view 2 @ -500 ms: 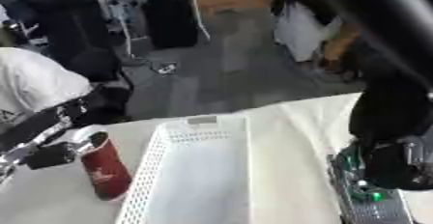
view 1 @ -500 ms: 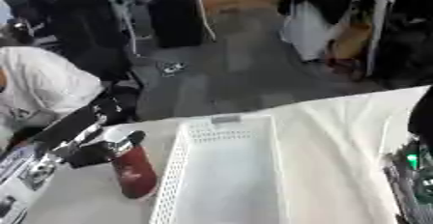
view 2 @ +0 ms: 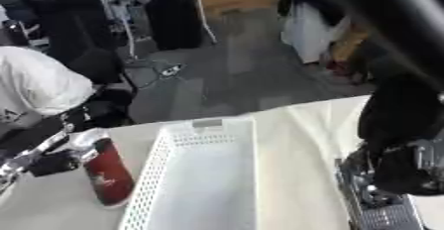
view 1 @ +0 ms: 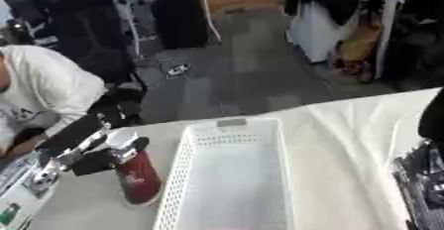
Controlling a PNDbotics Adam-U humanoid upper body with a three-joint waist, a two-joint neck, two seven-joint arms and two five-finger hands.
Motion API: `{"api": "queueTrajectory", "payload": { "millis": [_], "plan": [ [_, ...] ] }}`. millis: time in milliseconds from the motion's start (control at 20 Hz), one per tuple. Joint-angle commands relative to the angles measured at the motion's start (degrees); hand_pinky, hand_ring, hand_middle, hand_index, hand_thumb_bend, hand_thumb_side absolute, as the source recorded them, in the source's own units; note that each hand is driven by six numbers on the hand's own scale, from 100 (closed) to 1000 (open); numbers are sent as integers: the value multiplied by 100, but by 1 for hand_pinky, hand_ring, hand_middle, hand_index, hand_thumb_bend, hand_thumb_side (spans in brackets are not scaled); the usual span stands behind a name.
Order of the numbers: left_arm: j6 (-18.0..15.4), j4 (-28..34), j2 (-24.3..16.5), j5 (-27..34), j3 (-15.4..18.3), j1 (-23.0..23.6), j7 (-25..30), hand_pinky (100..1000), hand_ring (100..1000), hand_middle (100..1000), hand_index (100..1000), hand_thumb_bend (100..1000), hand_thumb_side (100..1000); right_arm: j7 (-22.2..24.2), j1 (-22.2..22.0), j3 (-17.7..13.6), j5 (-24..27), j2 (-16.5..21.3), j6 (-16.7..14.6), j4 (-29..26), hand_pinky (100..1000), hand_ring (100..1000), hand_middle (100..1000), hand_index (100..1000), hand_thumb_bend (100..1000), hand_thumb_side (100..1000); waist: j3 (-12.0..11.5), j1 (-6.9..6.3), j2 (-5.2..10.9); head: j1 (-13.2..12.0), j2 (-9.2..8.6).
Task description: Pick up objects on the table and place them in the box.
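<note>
The left hand [view 1: 86, 147] comes in from nine o'clock and sits at the top of a dark red bottle [view 1: 137, 179], fingers open about its pale cap. The bottle stands upright on the worktop [view 1: 347, 140], which is draped in a cream cloth, and it is just beside the left wall of the box [view 1: 230, 174]. The box is a white perforated basket, long side running from twelve to six o'clock, with nothing to be seen inside it. A small grey label shows on its far rim.

Over at three o'clock the right arm hangs low, a black forearm ending in a dark hand [view 2: 381, 194] near the worktop's right edge, well apart from the box. Whether its fingers are released or clenched I cannot tell; it is a blur of black and silver parts.

Beyond the worktop, at twelve o'clock, lies grey floor.
</note>
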State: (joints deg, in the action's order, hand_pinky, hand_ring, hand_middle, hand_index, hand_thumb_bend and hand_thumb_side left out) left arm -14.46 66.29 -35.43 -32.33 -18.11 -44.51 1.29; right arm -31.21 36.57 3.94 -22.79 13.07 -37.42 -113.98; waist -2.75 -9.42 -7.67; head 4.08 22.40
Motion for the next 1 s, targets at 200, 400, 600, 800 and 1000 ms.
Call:
{"api": "queueTrajectory", "payload": {
  "millis": [200, 400, 600, 800, 1000],
  "plan": [
    [-57, -141, -40, -72, 130, -84, 13, 1000, 1000, 1000, 1000, 370, 1000, -85, 92, -1, 17, -28, -112, -61, 247, 352, 371, 455, 100, 1000, 2, 41, 54, -30, -52],
    [-103, -263, 5, -143, 155, -98, 1, 1000, 1000, 1000, 1000, 369, 1000, -88, 95, -2, 19, -34, -114, -61, 247, 352, 371, 455, 100, 1000, 3, 51, 44, -29, -70],
    [-137, -388, 55, -203, 198, -126, -24, 1000, 1000, 1000, 1000, 364, 1000, -85, 99, -1, 23, -40, -114, -61, 247, 352, 371, 455, 100, 1000, 4, 58, 38, -35, -84],
    [-175, -542, 113, -252, 248, -167, -51, 1000, 1000, 1000, 1000, 360, 1000, -85, 100, -3, 26, -46, -116, -61, 246, 351, 371, 455, 100, 1000, 3, 66, 34, -42, -73],
    [-210, -644, 132, -272, 293, -203, -70, 1000, 1000, 1000, 1000, 360, 1000, -83, 99, -2, 30, -45, -115, -61, 246, 351, 371, 455, 100, 1000, 2, 70, 29, -41, -69]
  ]
}}
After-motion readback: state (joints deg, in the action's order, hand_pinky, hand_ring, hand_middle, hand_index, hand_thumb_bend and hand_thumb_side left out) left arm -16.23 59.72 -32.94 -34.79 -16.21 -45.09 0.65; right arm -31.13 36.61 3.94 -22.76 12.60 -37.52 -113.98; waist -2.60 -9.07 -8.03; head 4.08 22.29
